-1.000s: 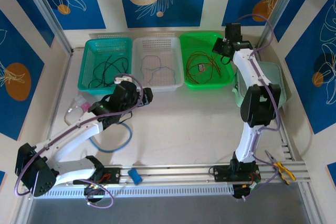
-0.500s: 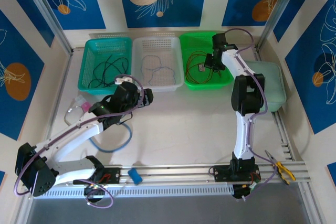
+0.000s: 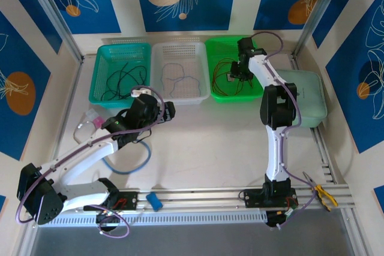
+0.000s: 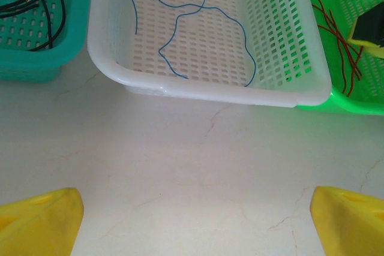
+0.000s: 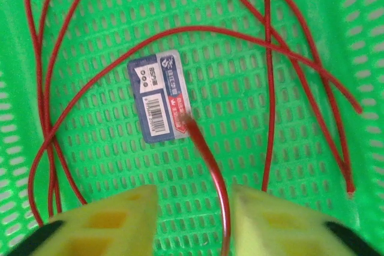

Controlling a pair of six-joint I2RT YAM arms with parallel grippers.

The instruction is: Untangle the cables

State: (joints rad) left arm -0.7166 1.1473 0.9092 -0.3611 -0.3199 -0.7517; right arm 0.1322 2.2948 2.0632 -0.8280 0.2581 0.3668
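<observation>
The cables lie sorted in three baskets at the back. Black cables (image 3: 123,79) are in the teal basket (image 3: 96,91), a thin blue-grey cable (image 4: 204,10) in the white basket (image 4: 210,91), and red cables (image 3: 223,82) in the green basket (image 3: 237,97). My right gripper (image 5: 195,220) hangs low inside the green basket with its jaws apart. One red cable (image 5: 210,160) rises loosely through the gap, close to the right finger, above a blue barcode label (image 5: 161,97). My left gripper (image 4: 195,220) stands wide open over bare table in front of the white basket.
A thick light-blue hose loop (image 3: 141,160) lies under the left arm. A pale green box (image 3: 306,97) sits right of the green basket. Yellow-handled pliers (image 3: 324,195) and a small blue piece (image 3: 154,200) rest at the front rail.
The right arm swung left and down into the green basket, and its jaws went from shut to apart around the red cable. The left arm stayed put.
</observation>
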